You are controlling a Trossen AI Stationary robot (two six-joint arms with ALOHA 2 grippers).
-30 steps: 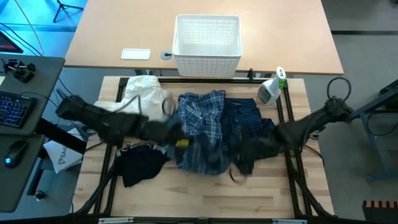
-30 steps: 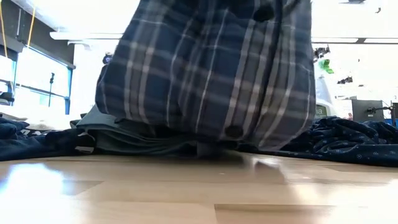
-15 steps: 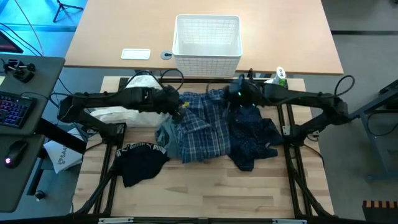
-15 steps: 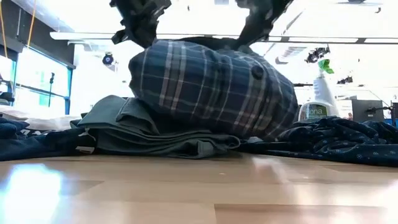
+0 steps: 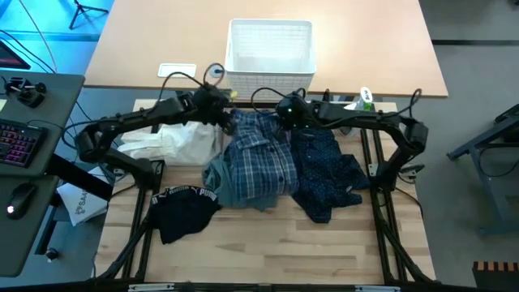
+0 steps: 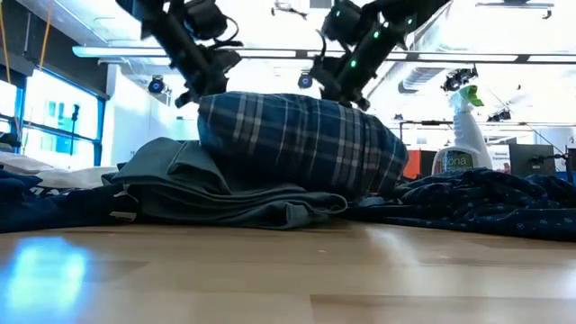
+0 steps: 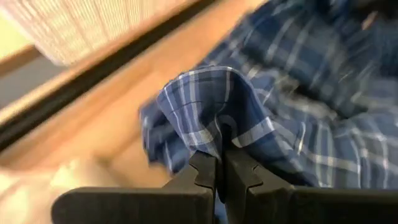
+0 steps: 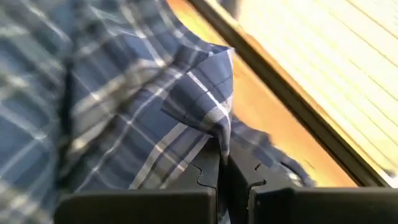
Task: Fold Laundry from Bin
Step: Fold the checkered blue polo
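Near the bin [image 5: 271, 50], plaid shirt [image 5: 261, 161] lengthwise front-to-back, far corners pinched

The high view looks down at a slant on the whole table [image 5: 243, 268], with the plaid shirt [image 5: 259, 158] near its centre; the low view sits at tabletop height, facing level across the boards at that same shirt [image 6: 297, 144]; each wrist view looks from very close at one pinched edge of the shirt, with the white basket [image 7: 93, 25] just beyond.
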